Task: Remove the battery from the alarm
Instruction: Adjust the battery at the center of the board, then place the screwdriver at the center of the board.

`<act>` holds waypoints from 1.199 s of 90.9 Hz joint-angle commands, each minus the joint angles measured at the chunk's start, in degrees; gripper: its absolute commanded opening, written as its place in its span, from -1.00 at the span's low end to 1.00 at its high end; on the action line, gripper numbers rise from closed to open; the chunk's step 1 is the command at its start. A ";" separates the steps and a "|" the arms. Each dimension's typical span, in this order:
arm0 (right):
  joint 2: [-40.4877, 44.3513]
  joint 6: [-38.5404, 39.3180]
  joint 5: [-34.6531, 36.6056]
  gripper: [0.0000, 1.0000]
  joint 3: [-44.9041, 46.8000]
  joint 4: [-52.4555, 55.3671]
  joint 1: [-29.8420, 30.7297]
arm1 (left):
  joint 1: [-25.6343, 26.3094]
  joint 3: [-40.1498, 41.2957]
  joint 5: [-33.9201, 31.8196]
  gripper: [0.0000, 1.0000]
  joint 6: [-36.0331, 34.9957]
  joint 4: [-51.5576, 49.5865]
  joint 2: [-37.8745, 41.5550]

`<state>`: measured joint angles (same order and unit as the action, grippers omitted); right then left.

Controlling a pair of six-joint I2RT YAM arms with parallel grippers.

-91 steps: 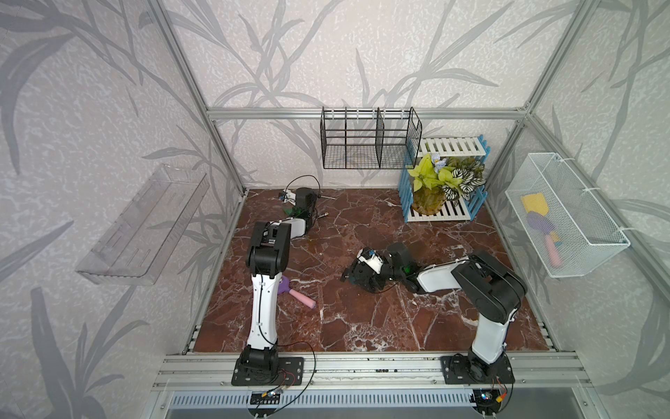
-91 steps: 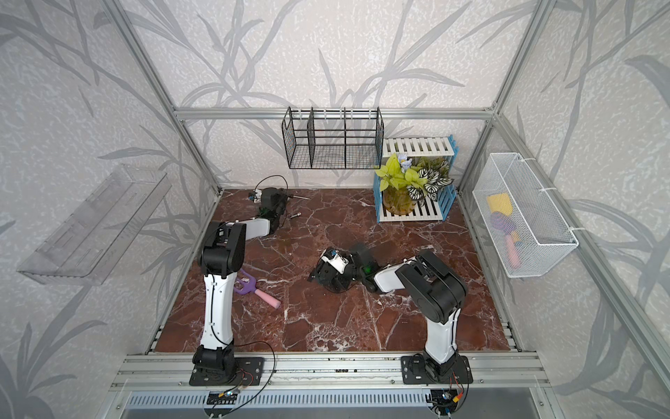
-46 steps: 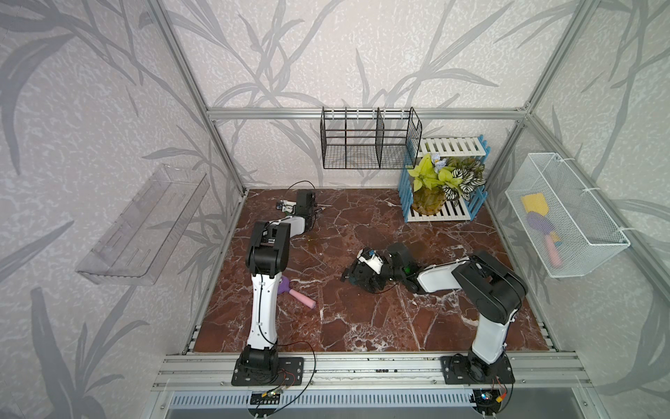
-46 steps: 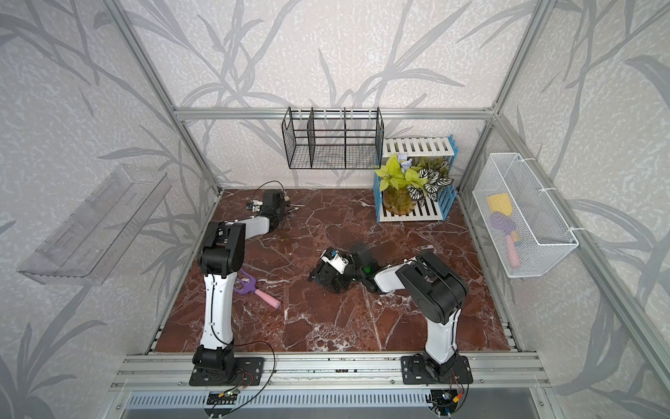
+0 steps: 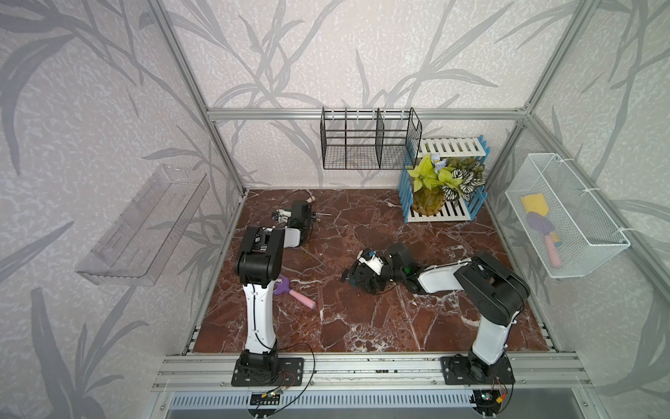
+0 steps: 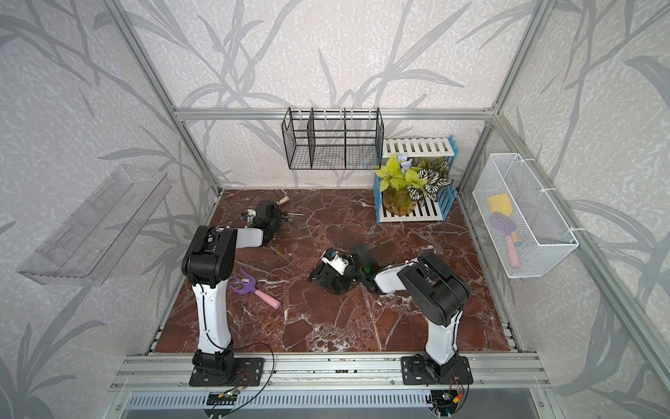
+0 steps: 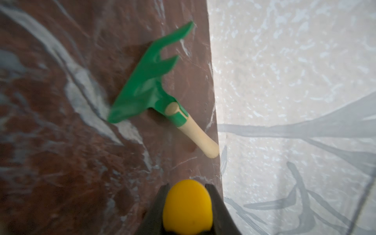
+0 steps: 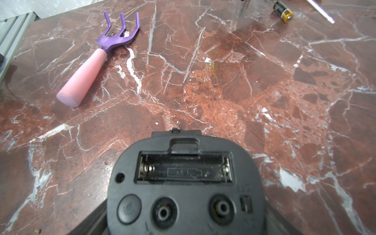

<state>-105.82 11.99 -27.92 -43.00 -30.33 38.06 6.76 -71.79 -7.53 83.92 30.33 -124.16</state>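
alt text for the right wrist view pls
The alarm fills the foreground, back facing the camera, its battery compartment open and empty. The battery lies apart on the marble table, near a screwdriver tip; a pink-handled purple rake lies there too.

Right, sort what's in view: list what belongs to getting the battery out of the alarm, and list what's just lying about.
Job in hand:
alarm, compartment empty
battery, already out
screwdriver

Lying about:
purple rake
green rake
potted plant
black wire rack
white basket of toys
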 commanded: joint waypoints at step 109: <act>21.92 2.38 0.65 0.98 7.68 13.32 -0.60 | 3.26 49.06 17.01 -0.57 -7.01 9.68 26.63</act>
<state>-87.96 14.94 -26.74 -36.53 -14.72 37.80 9.69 -23.88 10.39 77.19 46.68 -97.78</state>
